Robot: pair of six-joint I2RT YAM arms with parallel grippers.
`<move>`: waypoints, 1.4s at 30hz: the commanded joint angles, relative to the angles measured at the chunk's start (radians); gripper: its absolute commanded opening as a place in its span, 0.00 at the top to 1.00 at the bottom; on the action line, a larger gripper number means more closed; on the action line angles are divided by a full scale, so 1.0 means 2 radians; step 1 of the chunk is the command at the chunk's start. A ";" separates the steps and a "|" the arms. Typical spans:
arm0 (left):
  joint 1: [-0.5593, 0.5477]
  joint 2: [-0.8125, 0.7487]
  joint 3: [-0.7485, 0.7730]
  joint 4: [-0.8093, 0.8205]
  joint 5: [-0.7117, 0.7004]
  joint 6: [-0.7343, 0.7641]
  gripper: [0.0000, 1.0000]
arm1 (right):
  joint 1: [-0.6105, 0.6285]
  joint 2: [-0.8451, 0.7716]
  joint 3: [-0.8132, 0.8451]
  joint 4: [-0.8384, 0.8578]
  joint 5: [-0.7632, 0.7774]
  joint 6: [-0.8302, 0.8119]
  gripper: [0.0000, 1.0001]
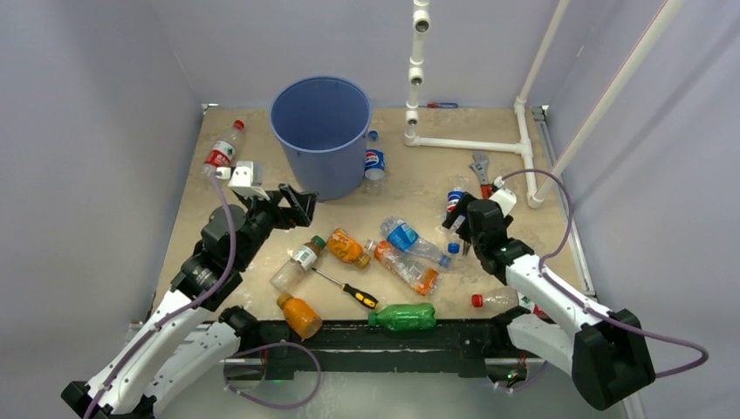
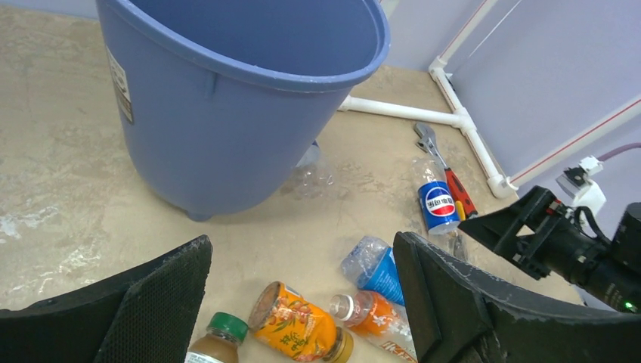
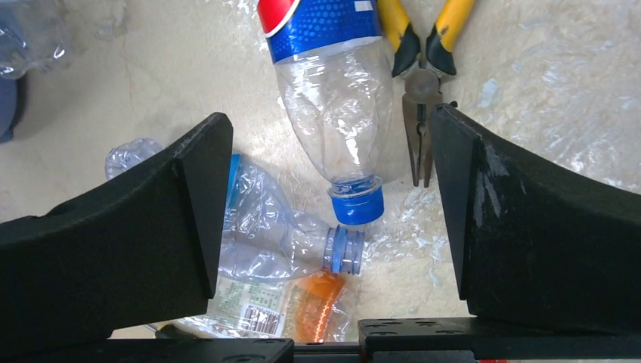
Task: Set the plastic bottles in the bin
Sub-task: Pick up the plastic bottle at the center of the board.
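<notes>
From above, the blue bin is seen upright at the far side of the desk, and the plastic bottles are scattered in front of it. The left hand is held close to the bin. In the left wrist view its fingers are spread, with nothing between them. In the right wrist view the right hand is spread over a blue-labelled bottle, which is not touched, beside pliers.
</notes>
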 commanded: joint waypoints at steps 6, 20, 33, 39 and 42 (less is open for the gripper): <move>-0.002 0.020 0.015 0.001 0.037 -0.016 0.11 | 0.000 0.072 0.012 0.047 -0.021 -0.010 0.03; -0.003 0.013 0.016 -0.002 0.037 -0.019 0.12 | -0.003 0.166 0.055 0.055 -0.034 -0.019 0.17; -0.003 0.009 0.014 -0.001 0.038 -0.020 0.12 | -0.005 0.150 0.063 0.062 -0.061 -0.042 0.49; -0.003 0.010 0.013 0.001 0.040 -0.020 0.12 | -0.004 0.053 0.048 0.062 -0.087 -0.083 0.58; -0.003 0.012 0.009 0.013 0.053 -0.021 0.12 | 0.004 -0.030 0.033 0.066 -0.150 -0.112 0.62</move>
